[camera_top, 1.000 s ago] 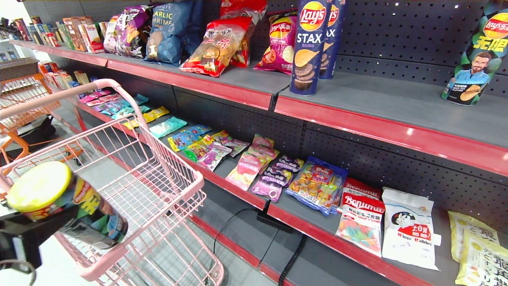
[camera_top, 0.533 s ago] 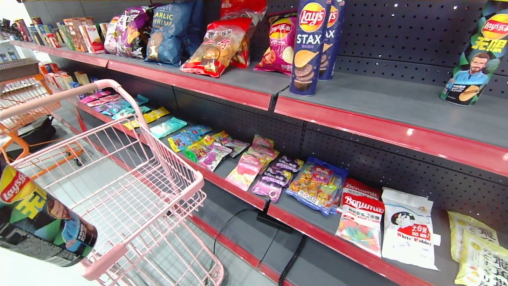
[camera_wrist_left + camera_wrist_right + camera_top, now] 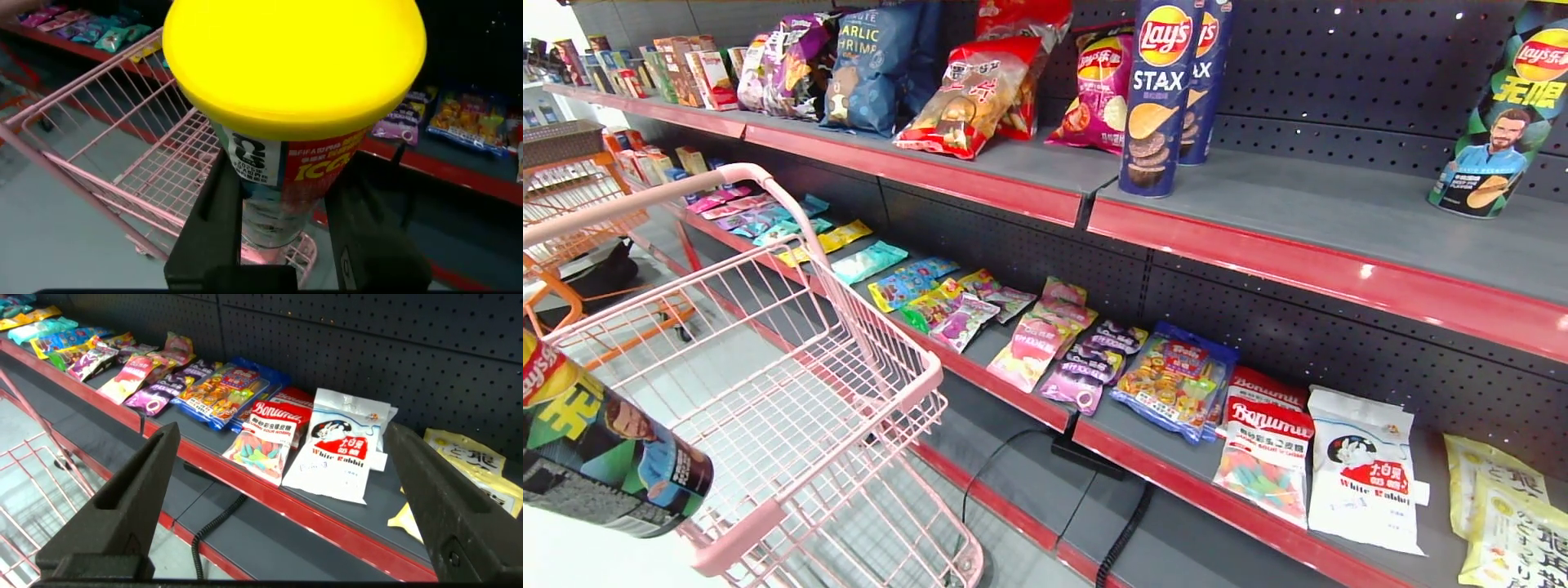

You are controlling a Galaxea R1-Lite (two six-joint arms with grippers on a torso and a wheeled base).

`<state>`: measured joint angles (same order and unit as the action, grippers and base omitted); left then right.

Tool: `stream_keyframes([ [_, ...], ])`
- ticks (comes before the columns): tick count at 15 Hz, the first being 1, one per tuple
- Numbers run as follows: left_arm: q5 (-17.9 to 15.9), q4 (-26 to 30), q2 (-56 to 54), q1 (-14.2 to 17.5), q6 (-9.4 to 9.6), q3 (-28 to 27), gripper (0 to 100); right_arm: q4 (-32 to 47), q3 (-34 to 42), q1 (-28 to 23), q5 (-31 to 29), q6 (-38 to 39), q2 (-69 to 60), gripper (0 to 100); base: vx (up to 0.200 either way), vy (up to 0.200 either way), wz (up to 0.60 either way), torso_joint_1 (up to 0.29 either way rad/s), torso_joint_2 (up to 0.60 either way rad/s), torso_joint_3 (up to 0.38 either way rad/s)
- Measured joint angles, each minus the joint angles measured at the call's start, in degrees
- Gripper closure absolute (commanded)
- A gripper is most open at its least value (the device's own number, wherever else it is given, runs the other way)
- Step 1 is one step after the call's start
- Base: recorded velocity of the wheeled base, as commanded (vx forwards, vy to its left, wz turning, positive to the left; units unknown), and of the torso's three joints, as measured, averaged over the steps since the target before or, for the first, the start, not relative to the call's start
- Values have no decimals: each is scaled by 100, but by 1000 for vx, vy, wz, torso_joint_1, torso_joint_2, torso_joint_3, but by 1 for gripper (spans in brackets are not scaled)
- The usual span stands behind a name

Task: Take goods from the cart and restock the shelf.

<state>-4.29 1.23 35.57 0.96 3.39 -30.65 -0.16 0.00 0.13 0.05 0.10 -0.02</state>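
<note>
1. Gripping yellow-lidded chip canister [image 3: 294, 73], left gripper [image 3: 288, 196] clamped on its body, at pink cart [image 3: 929, 377] near corner.
2. Right gripper [image 3: 279, 437]: fingers spread wide, holding nothing, before lower candy shelf [image 3: 343, 530].

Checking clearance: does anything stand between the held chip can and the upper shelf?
The pink cart stands low between the chip can in the left gripper and the upper shelf, which has bare space.

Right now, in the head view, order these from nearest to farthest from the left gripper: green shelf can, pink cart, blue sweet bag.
1. pink cart, beside the left gripper, lower left.
2. blue sweet bag, lower shelf, middle.
3. green shelf can, upper shelf, far right.
</note>
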Motion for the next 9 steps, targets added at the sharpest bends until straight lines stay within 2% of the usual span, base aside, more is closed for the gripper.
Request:
stream_keyframes([
  [2,126,-12,41,0,2,-11,100,0,0,5,-2,0,0,0,0,0,0,0,0,0],
  [4,158,-15,65,-4,9,-24,100,0,0,0,-2,0,0,0,0,0,0,56,-215,-151],
  [9,165,-26,72,-4,24,17,100,0,-2,2,2,0,0,0,0,0,0,146,-461,-317],
])
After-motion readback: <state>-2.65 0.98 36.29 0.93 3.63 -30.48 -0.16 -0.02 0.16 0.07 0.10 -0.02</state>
